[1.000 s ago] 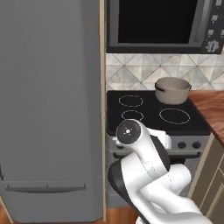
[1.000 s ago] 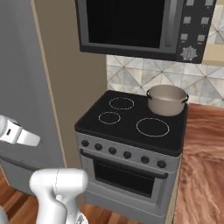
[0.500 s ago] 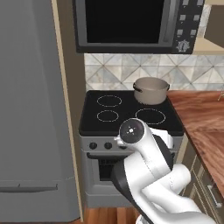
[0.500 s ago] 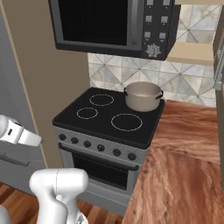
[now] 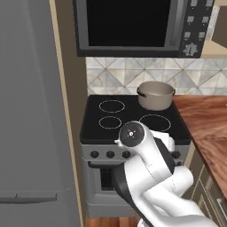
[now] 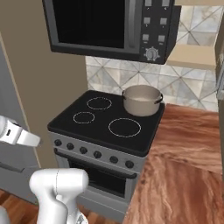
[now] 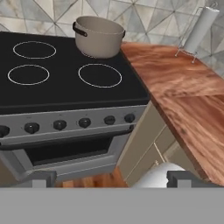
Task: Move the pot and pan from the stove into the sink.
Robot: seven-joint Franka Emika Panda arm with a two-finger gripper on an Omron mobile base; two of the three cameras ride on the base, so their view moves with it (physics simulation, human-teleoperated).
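The beige pot (image 5: 155, 94) (image 6: 141, 99) (image 7: 98, 36) stands upright on the back right burner of the black glass stove (image 5: 133, 116) (image 6: 105, 119) (image 7: 61, 89). The pan and the sink are out of view. My arm is folded low in front of the stove's knob row. In the hand view my gripper (image 7: 111, 179) is open and holds nothing. It hangs in front of the oven door, well short of the pot and below it.
A dark microwave (image 5: 133, 26) (image 6: 109, 26) hangs over the stove. A grey fridge (image 5: 26, 111) fills the left. A wooden counter (image 5: 204, 119) (image 6: 183, 153) (image 7: 183, 87) runs right of the stove and carries a paper towel holder (image 7: 199, 28).
The whole picture has shifted: the base has driven right and a little nearer, so stove and pot now sit more central and larger. The pot stayed on its burner, and the gripper stayed open.
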